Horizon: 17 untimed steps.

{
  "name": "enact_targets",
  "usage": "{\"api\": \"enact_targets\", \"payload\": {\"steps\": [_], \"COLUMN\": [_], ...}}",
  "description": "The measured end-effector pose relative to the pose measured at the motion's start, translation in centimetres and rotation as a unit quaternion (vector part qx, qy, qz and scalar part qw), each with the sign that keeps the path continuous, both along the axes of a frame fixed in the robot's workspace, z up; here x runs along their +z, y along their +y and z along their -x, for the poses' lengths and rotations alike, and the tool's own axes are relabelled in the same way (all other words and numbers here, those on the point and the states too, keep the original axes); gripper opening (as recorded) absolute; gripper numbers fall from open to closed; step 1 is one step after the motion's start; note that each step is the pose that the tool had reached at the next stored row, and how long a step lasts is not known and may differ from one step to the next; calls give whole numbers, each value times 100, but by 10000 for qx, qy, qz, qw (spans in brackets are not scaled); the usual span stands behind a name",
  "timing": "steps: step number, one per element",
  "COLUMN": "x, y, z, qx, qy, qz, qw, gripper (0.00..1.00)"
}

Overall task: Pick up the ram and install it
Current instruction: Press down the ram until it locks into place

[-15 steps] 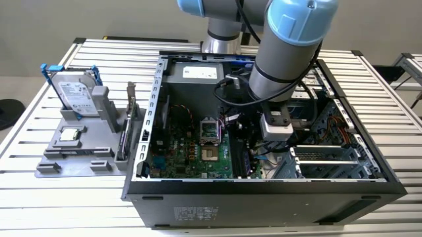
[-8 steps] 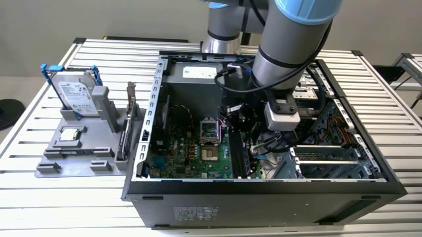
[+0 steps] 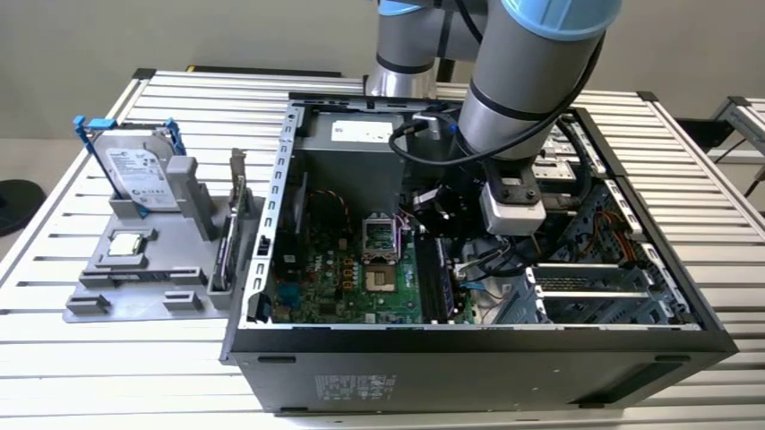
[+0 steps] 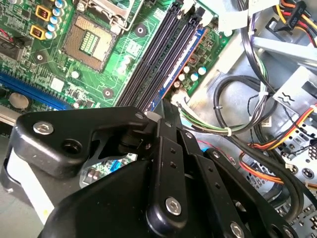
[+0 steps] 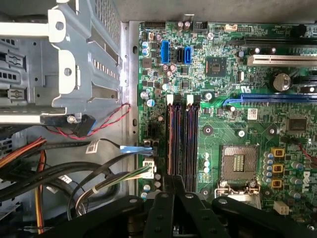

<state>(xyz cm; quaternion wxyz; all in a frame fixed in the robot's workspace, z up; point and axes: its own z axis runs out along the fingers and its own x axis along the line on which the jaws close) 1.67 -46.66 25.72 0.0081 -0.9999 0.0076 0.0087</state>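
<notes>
The black, bolted-linkage gripper [image 4: 166, 111] hangs inside the open dark-grey computer case [image 3: 478, 336], its tips low over the row of long black memory slots [image 5: 181, 139] on the green motherboard [image 5: 223, 119]. I cannot tell how wide its fingers stand, since the linkage hides them. In the second wrist view a thin dark blue edge, probably the long narrow circuit-board ram [image 4: 187, 54], runs along the slot nearest the bundle of black cables [image 4: 237, 94], and its near end disappears under the gripper's tips. In the exterior view the grey arm [image 3: 526, 81] reaches down into the case from above.
</notes>
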Motion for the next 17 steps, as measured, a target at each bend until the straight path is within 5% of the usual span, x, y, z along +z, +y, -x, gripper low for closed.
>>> {"api": "enact_targets", "payload": {"steps": [17], "x": [0], "y": [-3], "z": [0], "qx": [3], "qy": [0], "qz": [-28], "qw": [10000], "gripper": [0]}}
